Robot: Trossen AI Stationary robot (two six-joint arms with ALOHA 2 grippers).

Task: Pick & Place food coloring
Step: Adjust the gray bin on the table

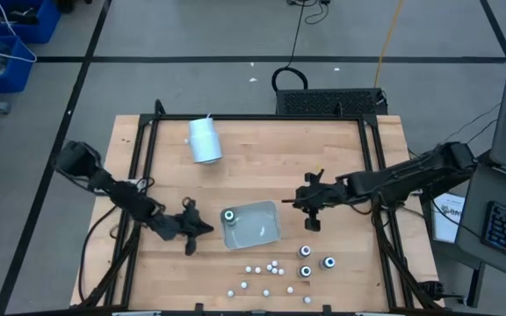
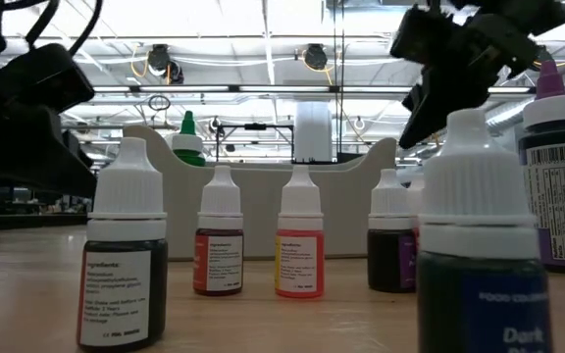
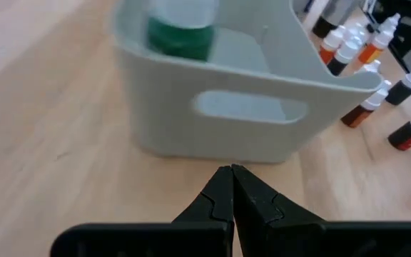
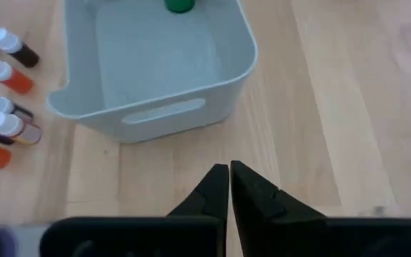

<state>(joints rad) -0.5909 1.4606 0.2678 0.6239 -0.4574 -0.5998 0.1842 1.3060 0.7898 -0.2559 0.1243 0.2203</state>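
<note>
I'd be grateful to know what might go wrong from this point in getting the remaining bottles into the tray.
1. The small bottles stand close together, so reaching for one may topple its neighbours.
2. Both end effectors, left and right, flank the grey tray; a careless pass could shove it.
3. Only the green bottle is in the tray; dropping another beside it might tip it.

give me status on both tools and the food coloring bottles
Left tool shut, empty, beside the grey tray. Right tool shut, empty, on the tray's other side. One green bottle in the tray; remaining bottles on the table. Nothing blocking.
</note>
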